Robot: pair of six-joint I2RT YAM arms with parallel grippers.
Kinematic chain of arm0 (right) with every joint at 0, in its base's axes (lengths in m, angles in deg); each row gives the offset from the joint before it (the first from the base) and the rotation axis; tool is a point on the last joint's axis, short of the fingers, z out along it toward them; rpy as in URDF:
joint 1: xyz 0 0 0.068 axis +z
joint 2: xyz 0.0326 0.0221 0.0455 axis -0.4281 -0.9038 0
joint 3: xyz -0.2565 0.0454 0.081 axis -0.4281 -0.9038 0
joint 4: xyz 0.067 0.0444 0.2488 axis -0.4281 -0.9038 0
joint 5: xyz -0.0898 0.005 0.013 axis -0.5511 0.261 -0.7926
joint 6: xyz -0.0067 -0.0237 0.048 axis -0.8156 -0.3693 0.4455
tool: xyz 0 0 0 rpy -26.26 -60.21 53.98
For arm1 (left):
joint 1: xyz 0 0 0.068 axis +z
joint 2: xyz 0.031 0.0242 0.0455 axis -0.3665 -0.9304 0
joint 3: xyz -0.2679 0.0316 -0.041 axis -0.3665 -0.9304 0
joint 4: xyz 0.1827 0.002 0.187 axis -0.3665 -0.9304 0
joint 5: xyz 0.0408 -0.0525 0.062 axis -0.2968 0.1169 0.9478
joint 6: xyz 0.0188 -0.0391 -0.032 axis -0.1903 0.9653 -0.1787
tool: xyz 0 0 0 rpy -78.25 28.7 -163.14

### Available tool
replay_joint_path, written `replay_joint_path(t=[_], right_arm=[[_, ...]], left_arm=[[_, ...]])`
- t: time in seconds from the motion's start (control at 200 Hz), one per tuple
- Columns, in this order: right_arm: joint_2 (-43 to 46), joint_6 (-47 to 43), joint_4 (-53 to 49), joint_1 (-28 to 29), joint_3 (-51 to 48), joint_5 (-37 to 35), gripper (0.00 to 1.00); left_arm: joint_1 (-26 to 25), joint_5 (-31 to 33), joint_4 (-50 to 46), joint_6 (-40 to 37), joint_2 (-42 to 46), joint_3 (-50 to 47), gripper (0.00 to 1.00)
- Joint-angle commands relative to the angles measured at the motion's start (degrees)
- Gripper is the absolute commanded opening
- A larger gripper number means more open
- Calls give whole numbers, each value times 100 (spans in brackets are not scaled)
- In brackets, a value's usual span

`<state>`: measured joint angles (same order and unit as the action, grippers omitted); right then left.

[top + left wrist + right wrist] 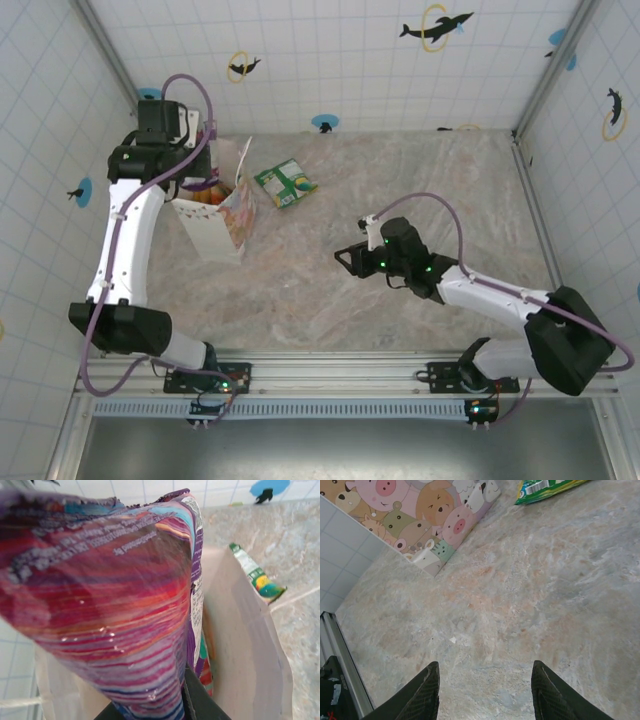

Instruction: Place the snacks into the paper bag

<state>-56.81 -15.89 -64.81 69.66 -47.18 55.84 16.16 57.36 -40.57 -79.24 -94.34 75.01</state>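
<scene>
The paper bag [214, 228] stands upright at the far left, its side printed with cartoon animals [431, 516]. My left gripper [203, 184] hangs over the bag's open mouth, shut on a purple-striped snack packet [100, 580] whose lower end points into the bag. The bag's white inner wall [245, 645] shows beside the packet, with more snacks [203, 666] inside. A green-white snack packet [285, 183] lies flat on the table right of the bag. My right gripper [350, 258] hovers over mid-table, open and holding nothing, its fingers [426, 692] partway apart.
The marble-patterned tabletop [400, 180] is walled in by white tiled panels with dolphin stickers at the back and sides. A metal rail [330, 375] runs along the near edge where both arm bases are bolted.
</scene>
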Motion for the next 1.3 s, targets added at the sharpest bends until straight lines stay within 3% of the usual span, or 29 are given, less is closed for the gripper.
replay_joint_path(t=[0.0,0.5,0.801,1.081,1.291], right_arm=[[-107,78,145,70,296,143,50],[-275,164,83,107,429,286,50],[-328,208,101,153,499,270,50],[-411,218,121,180,541,256,50],[-564,235,117,243,643,322,50]], left_arm=[[65,-468,-163,129,41,50,9],[467,-1514,-528,111,-559,-21,12],[677,-1517,-626,242,-807,-12,17],[694,-1600,-430,190,-362,171,15],[692,-1555,-422,200,156,-220,14]])
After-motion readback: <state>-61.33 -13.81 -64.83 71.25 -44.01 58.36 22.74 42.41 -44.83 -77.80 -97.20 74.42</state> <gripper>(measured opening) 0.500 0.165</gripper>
